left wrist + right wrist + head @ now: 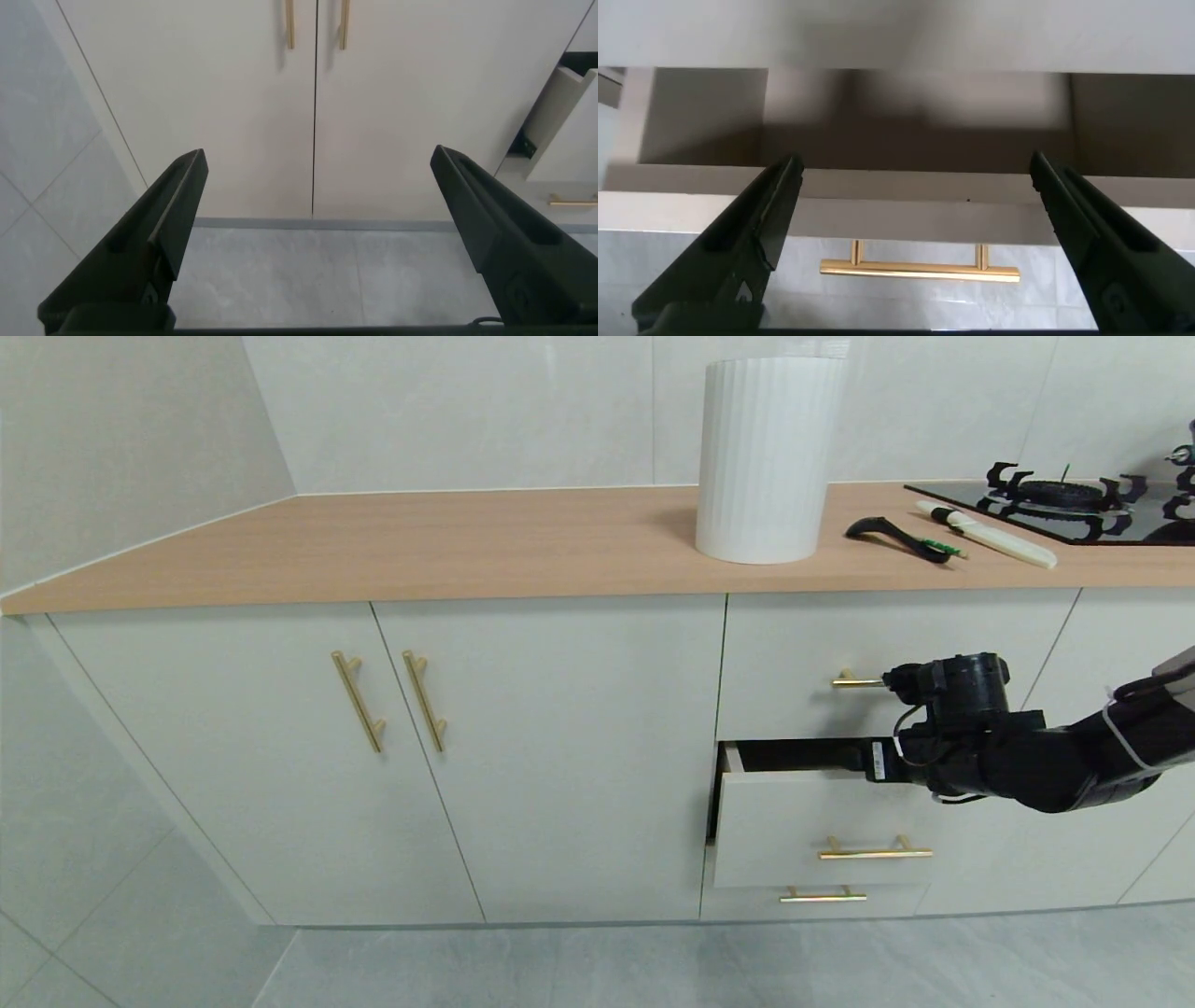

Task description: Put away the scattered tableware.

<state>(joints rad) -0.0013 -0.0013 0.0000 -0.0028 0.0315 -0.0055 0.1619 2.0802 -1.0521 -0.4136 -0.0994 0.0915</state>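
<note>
On the wooden counter lie a black spoon (896,537) and a long white utensil (985,534), just right of a tall white ribbed container (761,457). Below them the middle drawer (803,821) is pulled partly out. My right gripper (864,758) hovers at the drawer's open top, and its fingers (766,224) are open with nothing between them. The drawer's dark inside (915,140) and gold handle (920,271) lie ahead of the gripper (915,173). My left gripper (318,161) is open, low down, facing the double cabinet doors (313,93), with nothing between its fingers.
A gas hob (1064,504) sits at the counter's right end. The top drawer (859,681) and bottom drawer (822,896) are shut. The cabinet doors (392,700) stand left of the drawers. The counter's left stretch (373,541) is bare. Grey tiled floor (318,280) lies below.
</note>
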